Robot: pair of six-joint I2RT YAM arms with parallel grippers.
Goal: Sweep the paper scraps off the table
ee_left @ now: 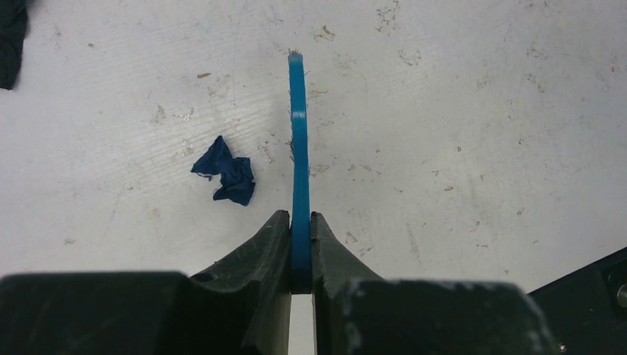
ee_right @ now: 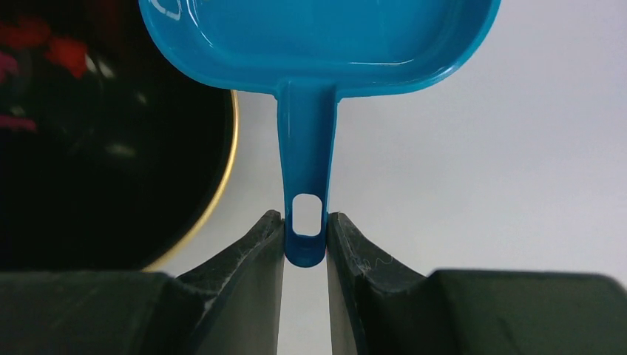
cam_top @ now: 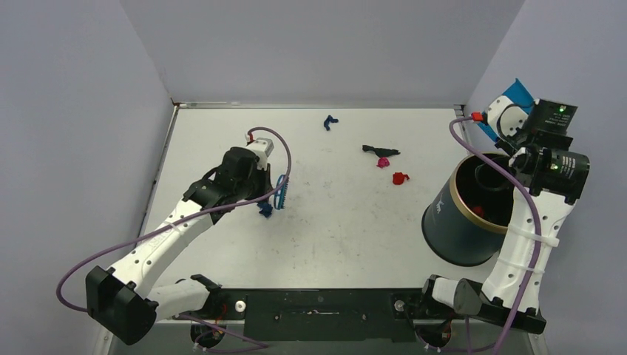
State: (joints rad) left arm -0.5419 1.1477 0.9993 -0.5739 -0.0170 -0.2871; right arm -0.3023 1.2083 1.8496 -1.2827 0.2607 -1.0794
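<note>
Right now our left tool is pinched tight on the thin blue plastic hand brush. In the left wrist view we see the brush edge-on, running straight out from btwn the jaws, w/ a few bristle tips showing at its far end. Just beside it, on its left in that view and not touching, a crumpled dark blue paper scrap lies on the flat white, scuffed surface. In the top view the left arm reaches to the left-centre of the surface, and that scrap sits at the near end of the brush.

Further out, all well apart from the brush, we count four more:
- a second dark blue scrap near the far edge
- a black scrap right of centre
- a magenta-pink scrap just beside the black one
- a red scrap near those two

Our right tool is clamped on the handle end of the blue plastic dustpan, jaws on either side of the hanging hole. It holds the pan raised off the surface at the far right, close to the side wall. The pan is just beyond the round dark bin w/ gold rim, which stands at the right side of the surface. Inside the bin we make out red and pink bits.
</note>
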